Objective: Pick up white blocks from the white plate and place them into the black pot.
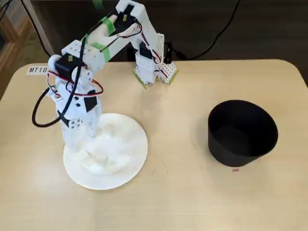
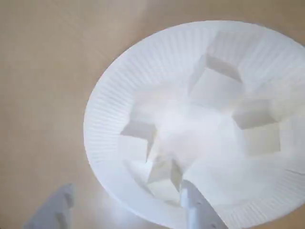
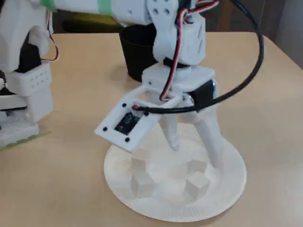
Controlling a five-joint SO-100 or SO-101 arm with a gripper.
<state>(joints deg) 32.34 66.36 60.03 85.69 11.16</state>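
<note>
gripper (image 3: 196, 153) spread apart, empty, hovering over white plate (image 3: 227, 191). white blocks (image 3: 196, 184) loose in plate's middle, likely light, stiff, a bit slick; best pinched across flat opposite faces. black pot (image 1: 242, 132) well apart, looks empty.
</note>
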